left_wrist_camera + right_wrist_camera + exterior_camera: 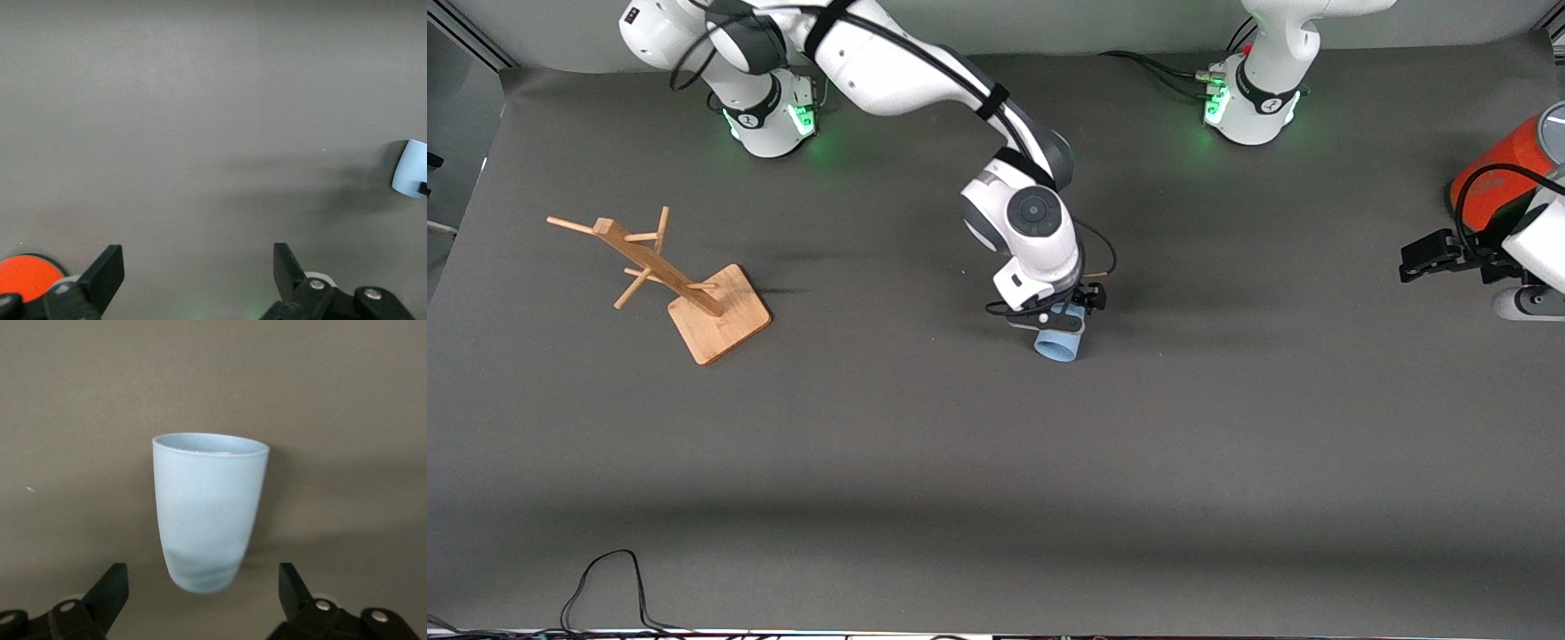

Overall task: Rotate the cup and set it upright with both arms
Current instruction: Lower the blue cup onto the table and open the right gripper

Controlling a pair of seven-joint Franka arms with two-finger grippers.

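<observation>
- Counter (996, 498): one wide grey sheet, mostly bare. The action sits around the middle.
- Right arm (925, 71): reaches out from its base and bends steeply down over the middle of the counter, wrist tipped low. Judged to be tending the cup from above and to one side.
- Left arm (1538, 240): its base, shoulder and wrist show, at its own end of the counter. It waits there, well apart from the cup.
- Orange can (1498, 178): by the left arm's wrist, at that same end. Not part of this job.
- Wooden rack (667, 276): stands on its square base toward the right arm's end, well clear of the work.
- Cup (1060, 342): pale blue, on the counter near the middle, directly under the right arm's wrist. The right wrist view shows its open rim pointing away from the gripper and its narrow base between the fingers. Whether it lies on its side or rests partly tipped I cannot settle.
- Right gripper (200, 597): spread wide, fingers standing apart on either side of the cup's base without touching it. Nothing is held.
- Left gripper (199, 273): also spread wide and empty, over bare counter. The cup (408, 179) shows small at the edge of its view.
</observation>
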